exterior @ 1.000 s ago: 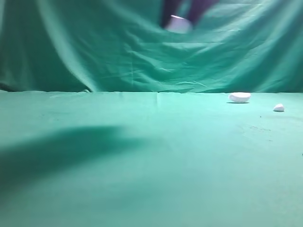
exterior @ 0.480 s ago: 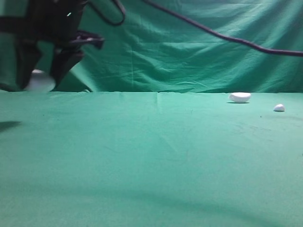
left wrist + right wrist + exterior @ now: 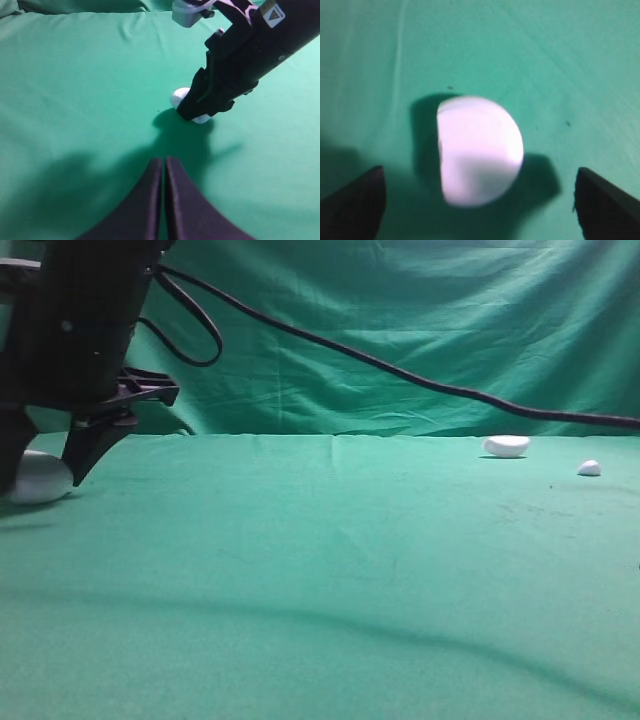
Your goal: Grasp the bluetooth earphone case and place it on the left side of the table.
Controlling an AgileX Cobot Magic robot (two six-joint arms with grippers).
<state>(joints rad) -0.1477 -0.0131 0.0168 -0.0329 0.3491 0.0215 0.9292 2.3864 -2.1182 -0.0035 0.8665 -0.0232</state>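
Bluetooth earphone case (image 3: 479, 150): set down at the table's (image 3: 330, 570) left side, released between the right gripper's (image 3: 477, 200) spread jaws; left gripper (image 3: 164, 200) pressed together.

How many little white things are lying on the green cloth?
3. The biggest, the earphone case, sits far left between the right gripper's open fingers. A bowl-shaped piece lies far right near the backdrop, and a tiny bit lies further right. Others could be hidden behind the arm.
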